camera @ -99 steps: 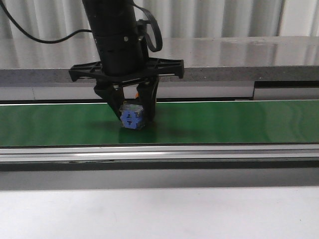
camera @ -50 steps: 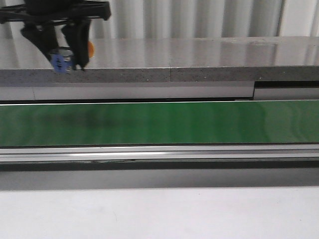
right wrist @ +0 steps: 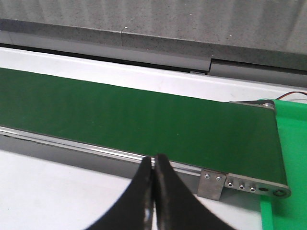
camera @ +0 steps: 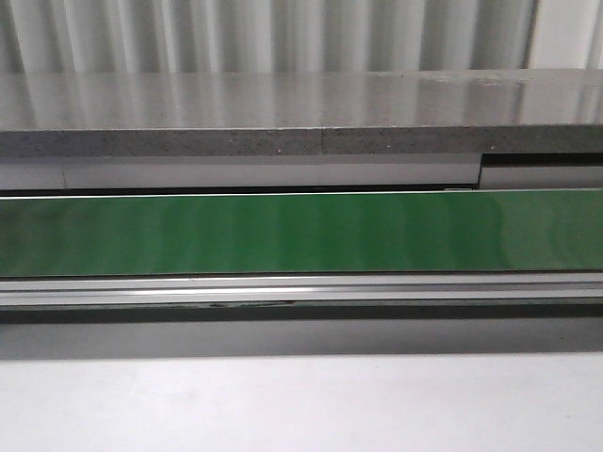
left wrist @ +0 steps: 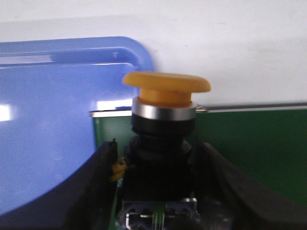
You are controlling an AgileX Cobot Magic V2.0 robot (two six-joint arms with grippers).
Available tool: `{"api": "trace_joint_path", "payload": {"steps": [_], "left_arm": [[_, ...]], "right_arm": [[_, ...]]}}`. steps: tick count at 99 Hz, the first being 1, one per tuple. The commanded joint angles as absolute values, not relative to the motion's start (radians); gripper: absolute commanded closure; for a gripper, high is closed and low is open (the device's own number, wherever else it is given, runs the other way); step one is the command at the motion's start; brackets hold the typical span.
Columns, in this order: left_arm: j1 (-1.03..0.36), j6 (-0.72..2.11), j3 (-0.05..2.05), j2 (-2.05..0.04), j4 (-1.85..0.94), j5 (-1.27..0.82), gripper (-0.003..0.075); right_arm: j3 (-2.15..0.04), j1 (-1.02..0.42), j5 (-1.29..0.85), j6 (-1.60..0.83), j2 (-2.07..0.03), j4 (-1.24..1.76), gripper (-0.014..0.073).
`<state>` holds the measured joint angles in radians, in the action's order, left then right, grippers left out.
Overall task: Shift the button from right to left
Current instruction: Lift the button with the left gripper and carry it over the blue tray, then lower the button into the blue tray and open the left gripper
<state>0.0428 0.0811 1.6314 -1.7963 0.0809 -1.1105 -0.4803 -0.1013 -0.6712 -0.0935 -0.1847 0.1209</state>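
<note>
In the left wrist view the button (left wrist: 165, 88) fills the middle: round yellow-orange cap, silver ring, black collar, clear blocky body with a green mark below. My left gripper (left wrist: 158, 182) is shut on its black collar, one dark finger on each side. The button hangs over the end of the green belt (left wrist: 249, 143), next to a blue tray (left wrist: 48, 129). My right gripper (right wrist: 153, 165) is shut with nothing in it, above the white table near the belt's front rail. Neither gripper nor the button shows in the front view.
The green conveyor belt (camera: 301, 231) runs across the front view between a silver front rail (camera: 301, 287) and a grey ledge (camera: 283, 141). A bright green surface (right wrist: 292, 158) lies past the belt's end roller in the right wrist view. White table (camera: 301, 405) lies in front.
My left gripper lifted the button off the belt, carried it up and to the left, and has left the front view.
</note>
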Motion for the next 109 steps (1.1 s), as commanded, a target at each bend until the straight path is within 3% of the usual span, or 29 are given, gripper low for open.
{"api": "trace_joint_path", "payload": {"steps": [1, 46, 92, 101, 109], "left_arm": [[0.117, 0.101, 1.656, -1.76, 0.062, -1.054, 0.0638], [0.335, 0.259, 1.651, -1.907, -0.031, -1.03, 0.0638], [0.416, 0.318, 1.651, -2.07, 0.0, -1.035, 0.0638], [0.416, 0.318, 1.651, -2.088, 0.019, -1.035, 0.062], [0.416, 0.318, 1.651, -2.092, 0.035, -1.038, 0.054]], "right_arm": [[-0.504, -0.103, -0.593, -0.098, -0.193, 0.128, 0.0659], [-0.504, -0.103, -0.593, -0.098, -0.193, 0.128, 0.0659], [-0.504, -0.103, -0.593, -0.098, -0.193, 0.128, 0.0659], [-0.504, -0.103, -0.593, -0.098, -0.193, 0.128, 0.0659], [-0.504, -0.103, -0.593, -0.098, -0.193, 0.128, 0.0659]]}}
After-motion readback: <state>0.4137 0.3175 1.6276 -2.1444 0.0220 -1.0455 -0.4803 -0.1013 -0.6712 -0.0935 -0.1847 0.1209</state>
